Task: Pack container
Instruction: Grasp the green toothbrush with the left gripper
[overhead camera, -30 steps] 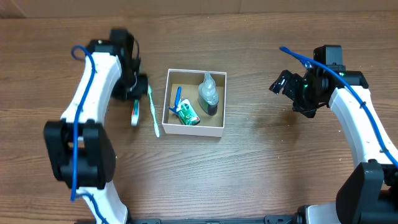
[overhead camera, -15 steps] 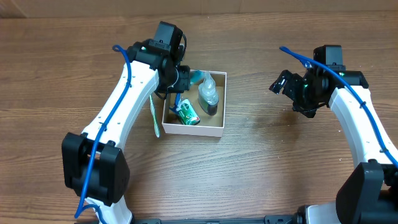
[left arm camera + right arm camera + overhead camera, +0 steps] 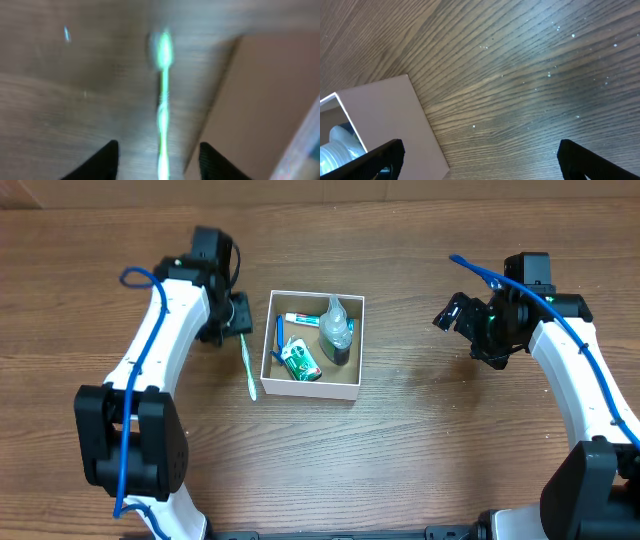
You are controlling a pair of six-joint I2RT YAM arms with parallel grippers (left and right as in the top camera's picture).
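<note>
A: Where do things stand for the left end effector (image 3: 159, 147)?

B: It is about half open and holds nothing. The toothbrush (image 3: 162, 95) lies flat on the worktop (image 3: 420, 450), straight ahead of it and centred between the two fingers (image 3: 111, 156), with the bristle head at the far end. The wrist view is blurred, so finer detail is hard to read.

A: And the container (image 3: 310, 390)?

B: It sits just beyond the toothbrush, on the side of that end effector facing the other arm. It already holds a bottle (image 3: 335, 330), a green packet (image 3: 300, 363) and a small white tube (image 3: 300, 318). The right end effector (image 3: 455, 315) hangs well clear on the container's far side, spread and also empty.

A: So the toothbrush looks like the next thing to pack. How would you take it?

B: Come straight down with one finger on each side of the handle. The handle is thin and lies flat, so the fingertips need to nearly touch the worktop before closing. I would grip near the middle so it doesn't tip.

A: What could go wrong?

B: The box wall is close beside the handle, so the finger on that side could catch it or push the box. I would lift clear of the rim first, then turn the toothbrush to fit the free strip beside the packet. The box looks barely wider than the toothbrush is long.
</note>
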